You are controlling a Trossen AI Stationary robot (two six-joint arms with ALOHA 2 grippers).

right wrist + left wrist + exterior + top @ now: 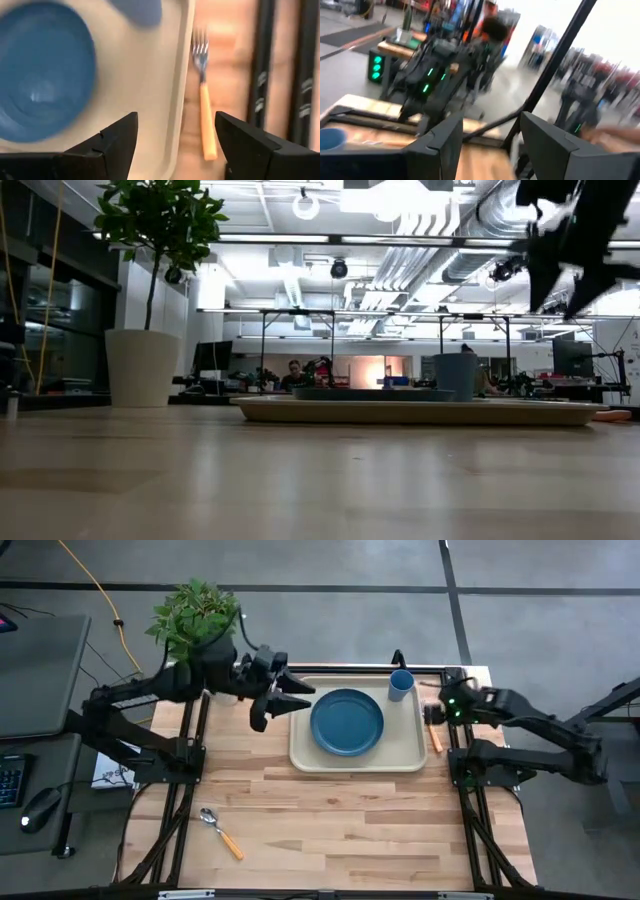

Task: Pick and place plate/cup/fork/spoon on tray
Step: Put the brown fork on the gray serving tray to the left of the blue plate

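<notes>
The cream tray (410, 755) lies at the table's far middle. The dark blue plate (347, 722) rests flat in it, and the light-blue cup (401, 685) stands upright at its far right corner. The fork (202, 100) lies flat on the table just outside the tray's right rim, tines toward the far edge. My right gripper (175, 145) hangs open above the fork and that rim, touching nothing. The spoon (220, 832) lies on the table near the front left. My left gripper (285, 700) is raised at the tray's far left corner, open and empty, pointing level.
A potted plant (195, 615) stands at the far left corner behind my left arm. Black frame rails (262, 75) run along the table's right side next to the fork. Bare wood (350, 820) lies between the tray and the front edge.
</notes>
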